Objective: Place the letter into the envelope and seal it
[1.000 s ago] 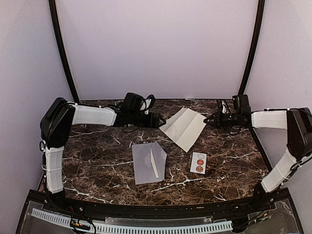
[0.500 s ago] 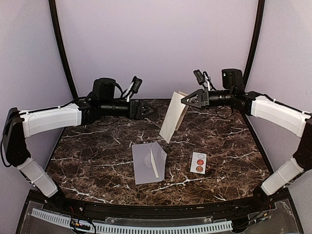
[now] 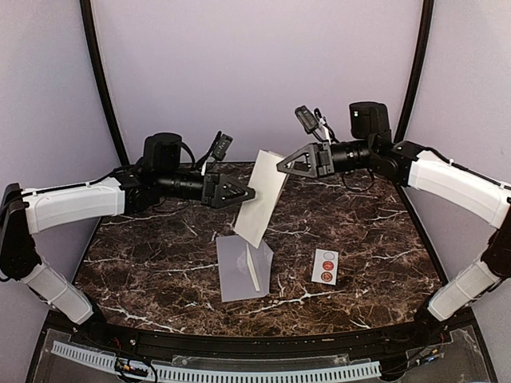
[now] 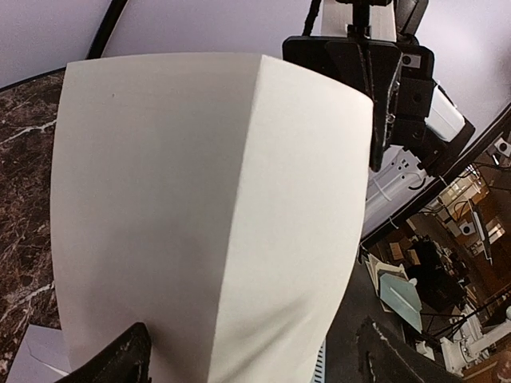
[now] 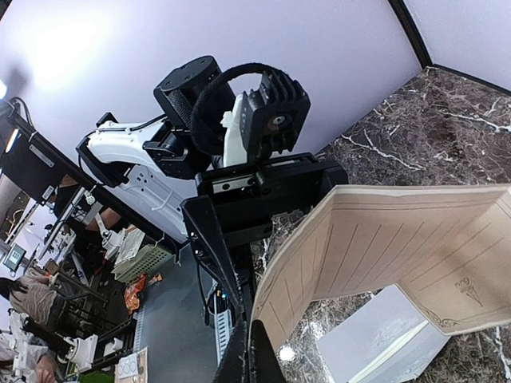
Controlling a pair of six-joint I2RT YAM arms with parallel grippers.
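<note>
The right fingers (image 3: 294, 163) are pinching the top edge of the letter (image 3: 262, 191) — the creased sheet is hanging in the air below them. The left fingers (image 4: 120, 363) are standing spread wide (one on either side of the sheet's lower part). The envelope (image 3: 239, 267) is lying flat on the surface (image 3: 152, 239) — beneath both sets of fingers.

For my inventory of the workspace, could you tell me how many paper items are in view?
3: the letter, held up by the right gripper; the envelope, lying on the table below it; the sticker strip, to the envelope's right. Nothing seems hidden.
</note>
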